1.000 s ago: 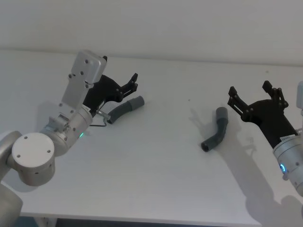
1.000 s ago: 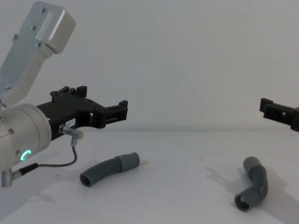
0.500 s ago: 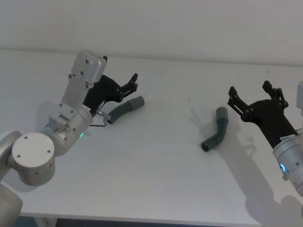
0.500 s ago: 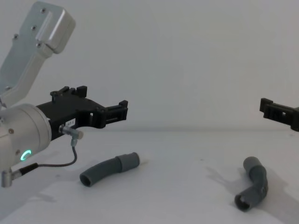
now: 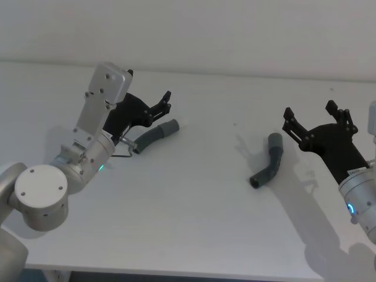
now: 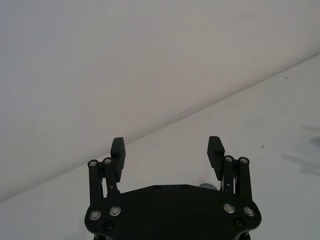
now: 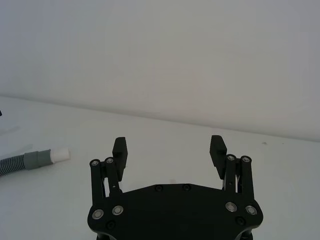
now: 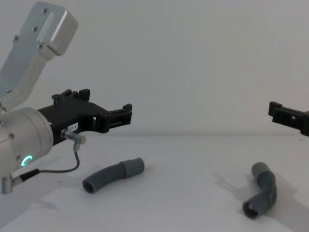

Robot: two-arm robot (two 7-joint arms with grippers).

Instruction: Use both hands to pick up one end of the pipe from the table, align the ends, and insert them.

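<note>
So the left gripper (image 5: 167, 101) hangs wide open and empty over one pipe piece (image 5: 154, 135), upper left in the head view. The right gripper (image 5: 309, 111), also spread wide and empty, sits just right of the other piece (image 5: 271, 161) on the table (image 5: 194, 223).

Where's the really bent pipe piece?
In the head view, the bent pipe piece lies on the table on the robot's right, just left of the right gripper.
</note>
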